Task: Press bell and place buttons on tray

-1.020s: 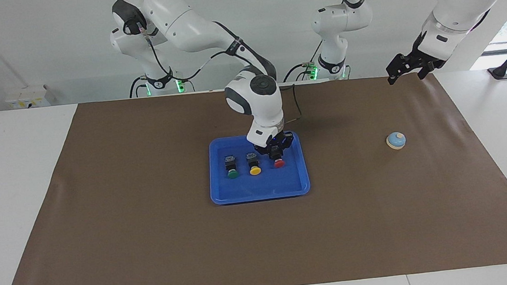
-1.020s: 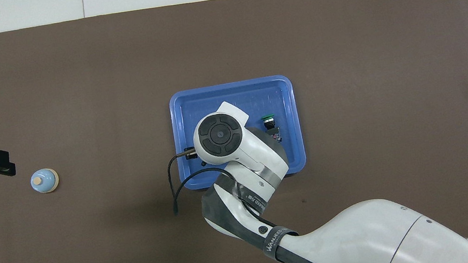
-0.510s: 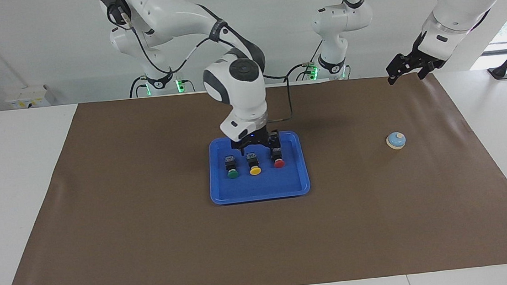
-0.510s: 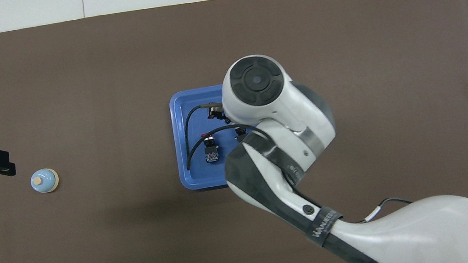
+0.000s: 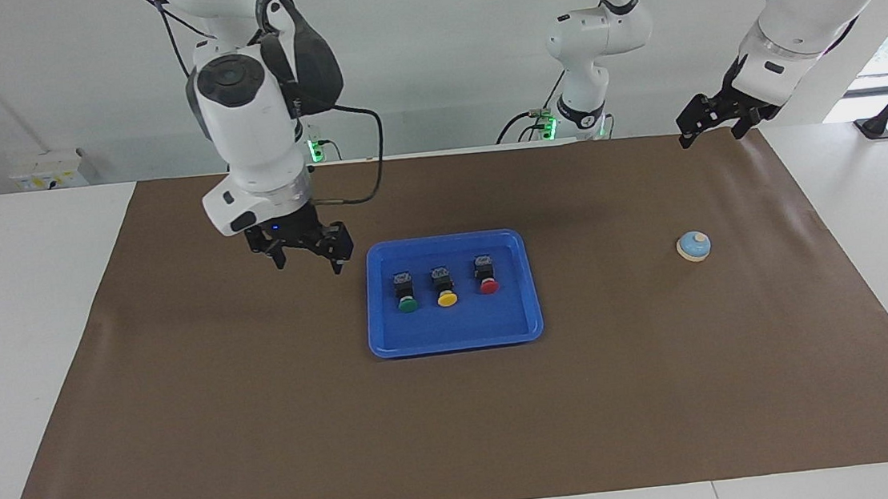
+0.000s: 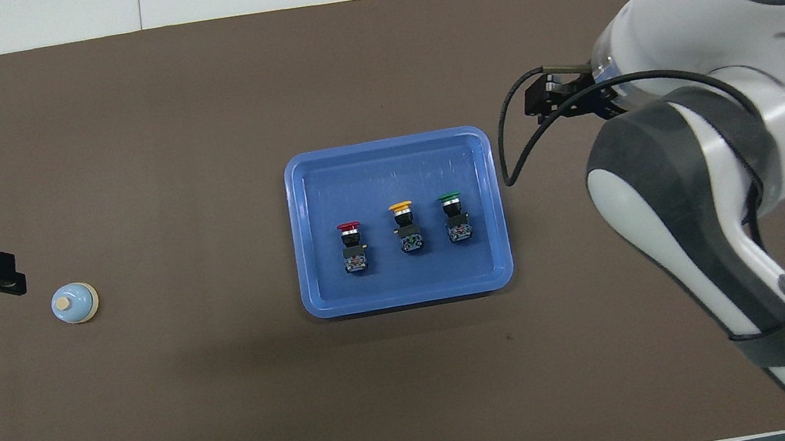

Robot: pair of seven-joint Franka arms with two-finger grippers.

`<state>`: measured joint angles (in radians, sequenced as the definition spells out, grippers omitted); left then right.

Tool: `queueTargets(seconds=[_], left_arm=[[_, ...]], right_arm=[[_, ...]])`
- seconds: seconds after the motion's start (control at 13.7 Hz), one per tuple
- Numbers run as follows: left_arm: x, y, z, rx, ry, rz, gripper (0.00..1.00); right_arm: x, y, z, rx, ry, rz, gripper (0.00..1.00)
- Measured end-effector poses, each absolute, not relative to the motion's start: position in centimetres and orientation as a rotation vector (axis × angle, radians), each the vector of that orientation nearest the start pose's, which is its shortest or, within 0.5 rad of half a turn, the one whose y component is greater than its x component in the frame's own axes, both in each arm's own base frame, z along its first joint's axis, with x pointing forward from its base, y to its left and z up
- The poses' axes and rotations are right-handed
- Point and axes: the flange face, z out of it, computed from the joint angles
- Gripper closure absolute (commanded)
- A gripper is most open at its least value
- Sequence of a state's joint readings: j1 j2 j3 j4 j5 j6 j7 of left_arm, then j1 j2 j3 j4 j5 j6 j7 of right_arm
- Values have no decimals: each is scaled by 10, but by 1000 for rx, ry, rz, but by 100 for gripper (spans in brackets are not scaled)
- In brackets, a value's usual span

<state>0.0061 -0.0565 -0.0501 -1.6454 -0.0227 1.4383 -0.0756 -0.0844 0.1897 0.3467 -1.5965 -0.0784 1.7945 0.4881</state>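
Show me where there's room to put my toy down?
Bare brown mat lies between the blue rectangular plastic tray and the small blue-domed bell, and along the edge farthest from the robots. The tray's middle is crowded with three black push-buttons.

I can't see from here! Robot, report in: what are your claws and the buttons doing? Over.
Right claw open, empty, over the mat beside the tray. Left claw open, waiting. Three buttons in tray; bell alone. Nothing in the way.

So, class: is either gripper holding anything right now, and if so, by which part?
Nothing is held. The right gripper hangs open over the mat beside the tray; the left gripper waits open, near the bell.
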Motion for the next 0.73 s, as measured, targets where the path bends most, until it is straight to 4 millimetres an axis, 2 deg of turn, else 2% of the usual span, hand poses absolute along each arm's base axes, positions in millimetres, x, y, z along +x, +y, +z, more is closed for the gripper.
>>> queueTargets(seconds=[0.22, 0.51, 0.58, 0.73], left_arm=[[520, -26, 610, -3143, -48, 239, 0], [520, -26, 610, -3143, -48, 239, 0], [520, -26, 610, -3143, -48, 239, 0], [520, -26, 610, -3143, -48, 239, 0]], right_arm=[[593, 67, 554, -3100, 227, 46, 0], [559, -43, 590, -3050, 91, 129, 0], [549, -60, 597, -3039, 91, 145, 0], [531, -73, 612, -3028, 102, 177, 0]])
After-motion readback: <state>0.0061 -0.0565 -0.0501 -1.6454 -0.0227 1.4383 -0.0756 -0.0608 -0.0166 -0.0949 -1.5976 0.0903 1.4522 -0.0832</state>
